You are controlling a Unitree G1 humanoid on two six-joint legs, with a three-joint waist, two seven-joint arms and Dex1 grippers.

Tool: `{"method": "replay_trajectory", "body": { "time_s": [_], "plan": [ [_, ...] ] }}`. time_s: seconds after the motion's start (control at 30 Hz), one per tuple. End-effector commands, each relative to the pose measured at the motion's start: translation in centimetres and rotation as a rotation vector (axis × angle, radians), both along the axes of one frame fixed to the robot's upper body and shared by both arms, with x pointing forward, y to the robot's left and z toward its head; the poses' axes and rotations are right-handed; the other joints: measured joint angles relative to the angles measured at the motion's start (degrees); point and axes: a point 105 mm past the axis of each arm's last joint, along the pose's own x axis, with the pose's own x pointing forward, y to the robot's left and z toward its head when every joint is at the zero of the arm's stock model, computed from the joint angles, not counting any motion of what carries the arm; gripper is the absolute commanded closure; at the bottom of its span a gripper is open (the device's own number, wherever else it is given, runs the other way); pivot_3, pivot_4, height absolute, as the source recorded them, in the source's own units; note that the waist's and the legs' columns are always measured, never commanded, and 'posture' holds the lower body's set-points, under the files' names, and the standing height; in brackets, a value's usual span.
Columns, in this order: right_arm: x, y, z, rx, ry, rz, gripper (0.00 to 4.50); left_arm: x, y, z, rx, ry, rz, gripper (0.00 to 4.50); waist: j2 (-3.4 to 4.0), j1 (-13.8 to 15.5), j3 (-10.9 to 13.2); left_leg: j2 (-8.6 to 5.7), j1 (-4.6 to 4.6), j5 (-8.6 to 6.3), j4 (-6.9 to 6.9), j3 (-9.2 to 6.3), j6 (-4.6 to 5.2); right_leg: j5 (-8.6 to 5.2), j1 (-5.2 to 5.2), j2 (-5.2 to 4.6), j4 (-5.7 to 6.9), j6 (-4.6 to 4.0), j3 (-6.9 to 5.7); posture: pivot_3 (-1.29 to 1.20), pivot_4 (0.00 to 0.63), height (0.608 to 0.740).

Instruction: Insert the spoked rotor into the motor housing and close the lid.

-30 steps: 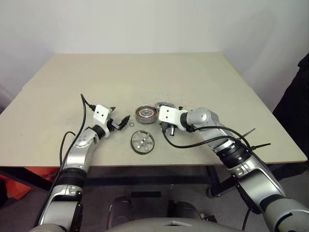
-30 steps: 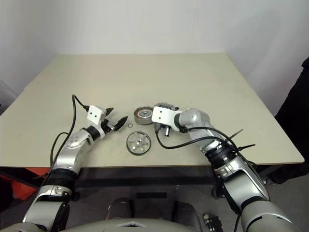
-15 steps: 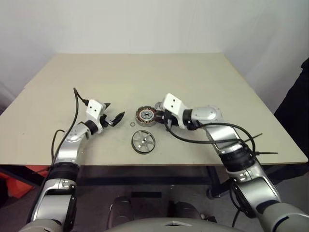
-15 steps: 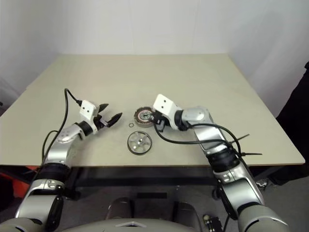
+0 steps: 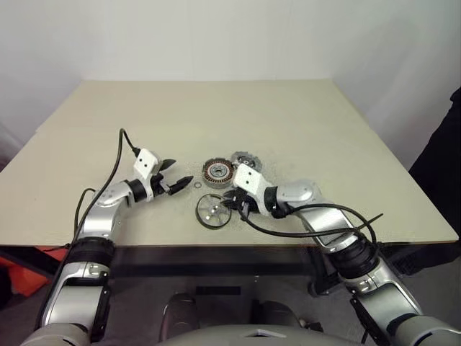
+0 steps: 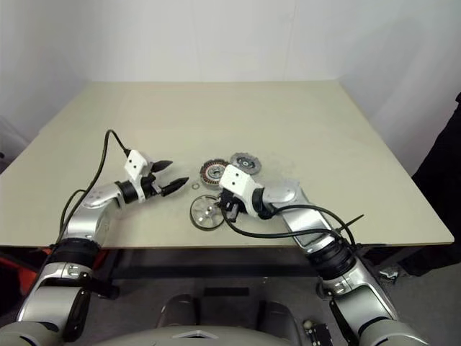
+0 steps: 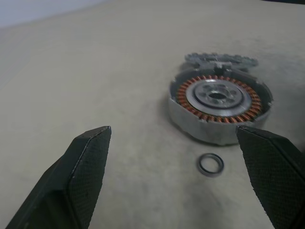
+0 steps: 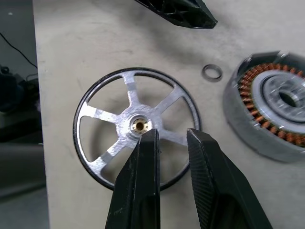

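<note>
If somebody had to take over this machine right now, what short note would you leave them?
Left gripper: fingers wide open, nothing held, aimed toward the motor housing.
Right gripper: fingers nearly shut, nothing between them, poised over the spoked rotor near its hub.
All parts lie apart on the table: rotor nearest the robot, housing behind it, lid beyond the housing to the right, a small ring by the housing.
Done: nothing assembled.
Left: pick up rotor, seat it in housing, close lid.

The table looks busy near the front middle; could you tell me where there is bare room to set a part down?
The table's far half, beyond the motor housing and lid, is bare, as are both side margins. It is crowded at the front middle: the spoked rotor, small ring and both grippers.
</note>
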Motion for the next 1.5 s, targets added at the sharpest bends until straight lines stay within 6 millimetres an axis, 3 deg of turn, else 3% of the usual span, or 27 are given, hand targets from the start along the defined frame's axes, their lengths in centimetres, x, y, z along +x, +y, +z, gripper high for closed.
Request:
{"method": "replay_trajectory", "body": {
  "time_s": [0.03,0.23,0.5,1.1,1.27,1.43,1.5],
  "plan": [
    [0.1,0.4,2.0,0.079,-0.022,-0.020,3.60,-0.1,0.4,1.6,0.008,-0.034,-0.016,0.08,0.00,-0.02,0.00,0.00,0.00,0.00,-0.01,0.00,0.00,0.00,0.00,0.00,0.00,0.00,0.00,0.00,0.000,0.740],
    [0.5,0.6,2.4,0.080,-0.045,-0.033,3.60,0.2,0.1,1.1,0.072,-0.044,-0.015,0.08,0.00,0.02,0.00,-0.01,0.02,0.00,0.00,-0.01,-0.01,-0.01,0.03,0.00,0.00,0.01,0.00,0.00,0.000,0.740],
    [1.1,0.1,3.1,0.083,-0.078,-0.060,3.60,0.4,-1.5,-1.2,0.153,-0.055,-0.028,0.08,0.00,0.02,0.00,-0.01,0.03,0.01,0.00,-0.01,-0.01,-0.01,0.04,0.00,0.00,0.02,0.00,0.00,0.000,0.740],
    [2.1,-0.7,3.4,0.090,-0.096,-0.118,3.60,1.0,-3.2,-3.1,0.176,-0.007,-0.037,0.08,0.00,0.15,-0.01,-0.02,0.03,0.01,0.01,-0.01,-0.01,0.00,0.05,-0.01,-0.01,0.02,0.00,0.00,0.000,0.740],
    [2.4,-0.7,3.5,0.091,-0.100,-0.134,3.57,0.8,-2.7,-3.5,0.191,0.017,-0.035,1.26,0.00,0.13,-0.01,-0.02,0.08,0.01,0.01,-0.01,-0.02,0.00,0.08,-0.01,0.01,0.02,0.00,0.00,0.000,0.740],
    [2.7,-0.7,3.7,0.095,-0.109,-0.143,3.57,0.2,-2.6,-3.9,0.199,0.047,-0.057,1.26,0.00,-0.03,-0.01,-0.02,0.19,0.03,0.01,-0.01,-0.04,-0.01,0.13,-0.01,0.05,0.02,0.00,0.00,0.000,0.740],
    [2.8,-0.7,3.8,0.099,-0.113,-0.146,3.57,0.3,-2.4,-3.9,0.201,0.047,-0.050,1.63,0.00,-0.08,-0.01,-0.02,0.19,0.02,0.00,-0.01,-0.04,-0.01,0.13,-0.01,0.04,0.02,0.01,0.00,0.000,0.740]
  ]
}}
